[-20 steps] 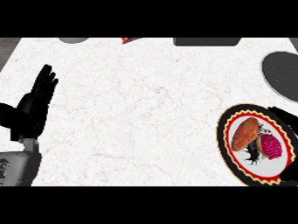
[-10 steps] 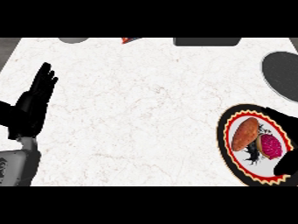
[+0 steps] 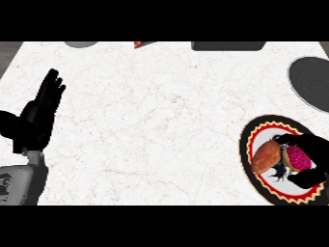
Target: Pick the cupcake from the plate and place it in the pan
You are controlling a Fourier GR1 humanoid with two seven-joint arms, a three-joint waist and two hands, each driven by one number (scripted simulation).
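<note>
Right hand point(image 3: 315, 161): fingers curled round the pink-frosted cupcake point(image 3: 297, 158), which sits on the round plate with red and yellow zigzag rim point(image 3: 247, 140) near the counter's right edge. Brown sweet potato point(image 3: 265, 157): just left of the fingertips. Dark round pan point(image 3: 322, 84): beyond the fingers, apart from the plate, cut by the right edge. White marble counter point(image 3: 159, 120): broad bare span leftward. Left hand point(image 3: 33, 120): open, fingers straight, resting at left edge.

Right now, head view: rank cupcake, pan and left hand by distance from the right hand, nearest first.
1. cupcake: on the plate, the right hand curled round it.
2. pan: at the right edge, beyond the plate.
3. left hand: resting open at the far left of the counter.
</note>
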